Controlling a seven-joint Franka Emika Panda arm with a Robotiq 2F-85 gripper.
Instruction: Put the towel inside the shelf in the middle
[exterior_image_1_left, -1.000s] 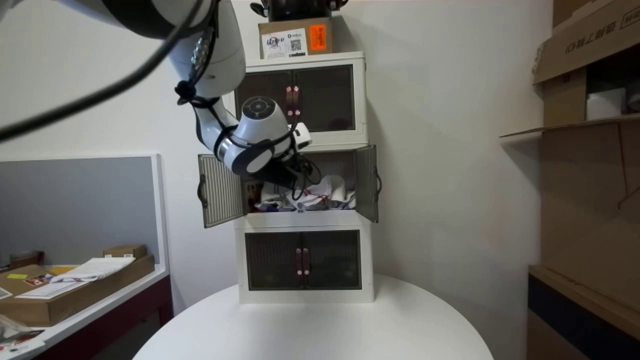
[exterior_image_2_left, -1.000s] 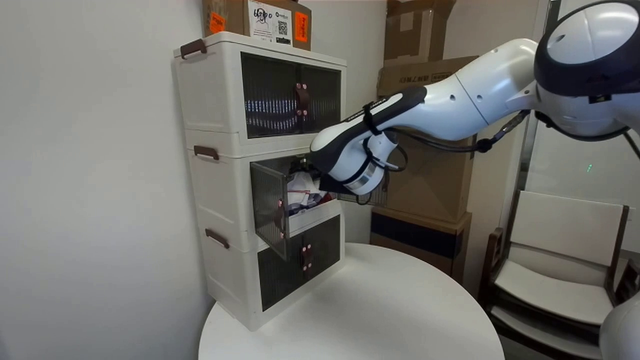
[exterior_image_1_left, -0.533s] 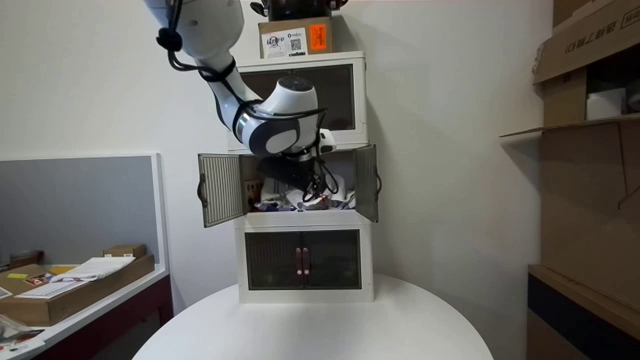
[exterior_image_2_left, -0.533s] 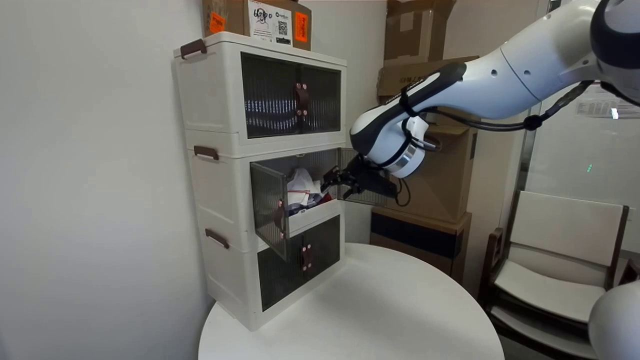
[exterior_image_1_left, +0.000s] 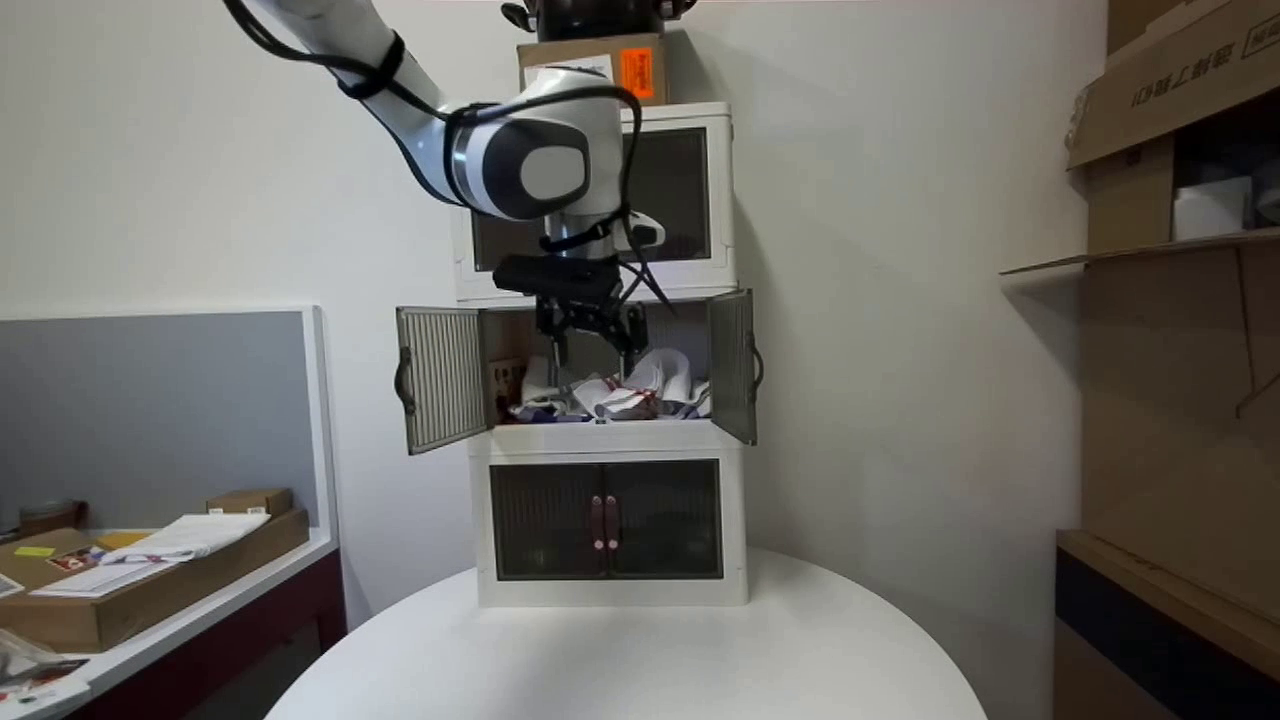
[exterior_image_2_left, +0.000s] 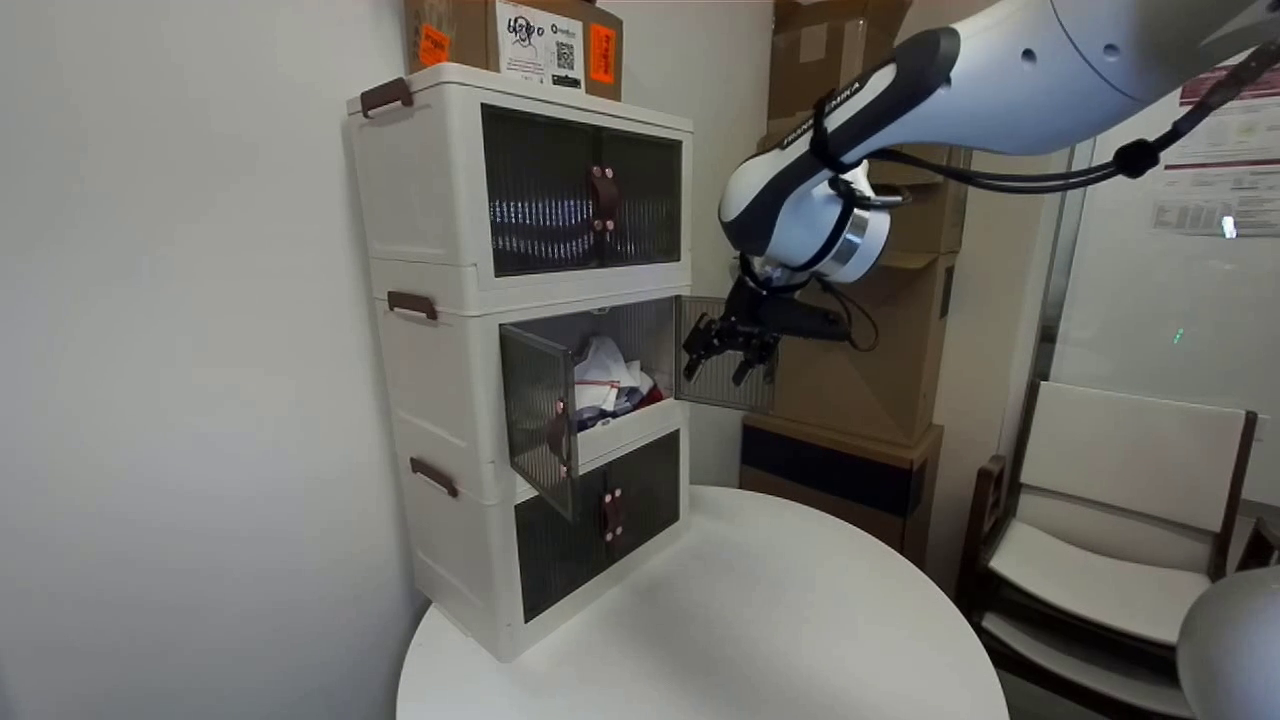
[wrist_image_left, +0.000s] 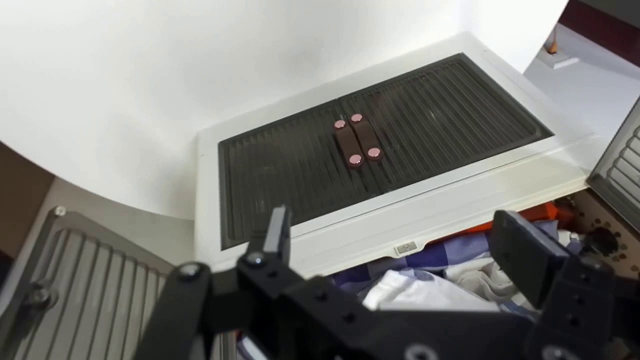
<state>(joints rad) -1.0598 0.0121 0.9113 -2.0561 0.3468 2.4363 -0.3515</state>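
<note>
- Hanging in front of the white plastic three-tier cabinet (exterior_image_2_left: 430, 390), the black two-finger gripper (exterior_image_1_left: 592, 365) aims toward six o'clock; its dark fingers (wrist_image_left: 522, 252) are spread wide with nothing held between them, a pose that seems to suit clearing the load.
- The white fabric towel with red stripes (exterior_image_2_left: 605, 378) lies in the middle compartment (exterior_image_2_left: 640, 325), about nine o'clock from the gripper in an exterior view and apart from it; the placing looks done.
- Blue-and-white checked cloth (wrist_image_left: 430, 256) sits under it, probably propping it behind the white front lip (exterior_image_1_left: 605, 437).
- One ribbed grey translucent door (exterior_image_1_left: 445, 380) stands out at nine o'clock of the compartment and a matching ribbed door (exterior_image_1_left: 733, 365) at three, likely to leave the gripper room.
- Crumpled, the towel has no clean long axis: in an exterior view its bulk spreads roughly from eight to two o'clock, a striped flap (exterior_image_1_left: 605, 397) toward eight and a rounded hump (exterior_image_1_left: 668, 372) toward two.
</note>
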